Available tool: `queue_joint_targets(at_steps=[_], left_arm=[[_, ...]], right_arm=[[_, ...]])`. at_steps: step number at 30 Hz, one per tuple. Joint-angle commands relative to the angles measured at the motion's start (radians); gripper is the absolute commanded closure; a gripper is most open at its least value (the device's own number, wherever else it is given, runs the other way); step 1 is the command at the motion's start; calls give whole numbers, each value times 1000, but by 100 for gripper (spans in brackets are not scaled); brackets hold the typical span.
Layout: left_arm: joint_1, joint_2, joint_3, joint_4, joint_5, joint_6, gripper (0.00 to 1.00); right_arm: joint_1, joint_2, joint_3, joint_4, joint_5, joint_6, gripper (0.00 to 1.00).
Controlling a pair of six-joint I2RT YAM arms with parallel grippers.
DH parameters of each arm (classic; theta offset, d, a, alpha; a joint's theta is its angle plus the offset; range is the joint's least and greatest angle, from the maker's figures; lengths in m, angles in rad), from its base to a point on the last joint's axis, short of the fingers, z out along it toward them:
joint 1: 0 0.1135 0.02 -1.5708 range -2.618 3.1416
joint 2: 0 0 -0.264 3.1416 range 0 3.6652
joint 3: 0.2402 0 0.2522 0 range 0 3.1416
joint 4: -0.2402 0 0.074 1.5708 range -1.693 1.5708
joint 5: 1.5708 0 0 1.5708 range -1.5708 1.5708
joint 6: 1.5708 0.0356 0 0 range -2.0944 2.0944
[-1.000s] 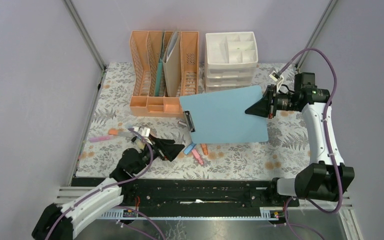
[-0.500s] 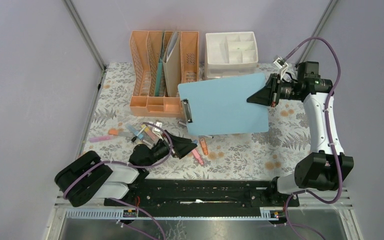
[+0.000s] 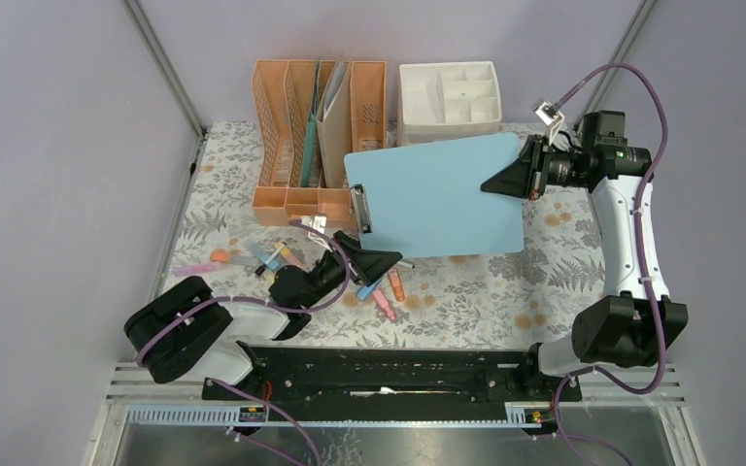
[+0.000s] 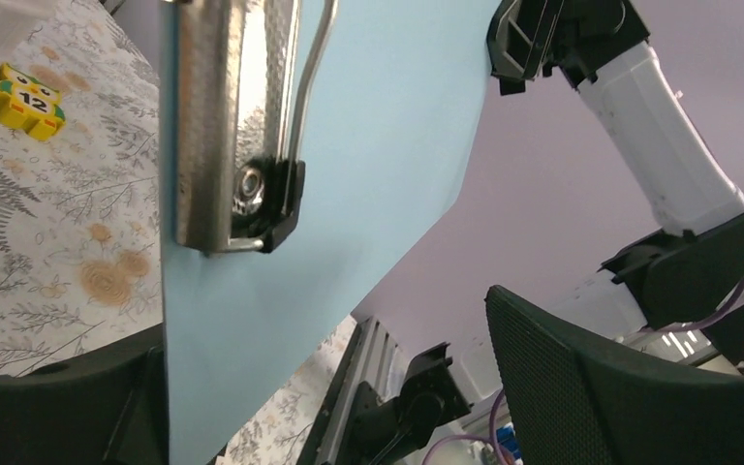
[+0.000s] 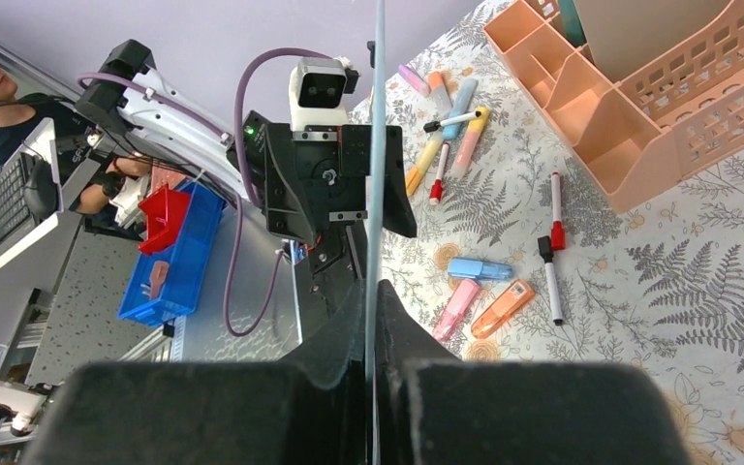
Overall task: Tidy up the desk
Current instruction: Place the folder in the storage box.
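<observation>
The desk (image 3: 544, 282) is a tabletop in fern-print cloth. My right gripper (image 3: 513, 182) is shut on the right edge of a light blue clipboard (image 3: 437, 199) and holds it raised over the desk's middle. In the right wrist view the board (image 5: 376, 145) shows edge-on, pinched between my fingers (image 5: 373, 291). My left gripper (image 3: 381, 262) is open around the board's near left corner, below its metal clip (image 3: 359, 209). In the left wrist view the clip (image 4: 237, 126) is close above, and the board's corner (image 4: 252, 329) lies between my spread fingers (image 4: 581, 387).
Several highlighters and markers lie on the cloth at the left (image 3: 253, 257) and under the board (image 3: 386, 294). A peach file rack (image 3: 321, 136) and a white drawer unit (image 3: 447, 97) stand at the back. A yellow numbered block (image 4: 24, 97) lies on the cloth.
My right gripper has lifted the clipboard up and toward the back. My left arm has swung right and forward, bringing its open gripper around the board's near left corner.
</observation>
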State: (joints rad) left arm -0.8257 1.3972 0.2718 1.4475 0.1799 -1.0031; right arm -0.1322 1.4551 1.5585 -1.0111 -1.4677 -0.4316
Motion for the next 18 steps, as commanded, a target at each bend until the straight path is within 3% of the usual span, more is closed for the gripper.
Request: queue_joint_targets(at_steps=[1,4,8,10,14,18], left_arm=[[-18,-26,44,157,-84,-35,13],[-22,-69,45,157,-94,-28,32],[-22,-116,33,154,-101,-8,82],[-21,-129,24,152,-97,2,100],[-13,-167,-8,128,-97,27,100],[27,-285,-36,-45,-95,69,100]], right_arm=[[-3,1,49,7,-26,36,100],[-3,-1,9,75,4,92,100],[-3,-46,-95,309,60,280,100],[-3,-99,-179,507,103,428,100],[-2,-176,-290,755,151,600,90],[-3,-196,-307,759,157,571,55]])
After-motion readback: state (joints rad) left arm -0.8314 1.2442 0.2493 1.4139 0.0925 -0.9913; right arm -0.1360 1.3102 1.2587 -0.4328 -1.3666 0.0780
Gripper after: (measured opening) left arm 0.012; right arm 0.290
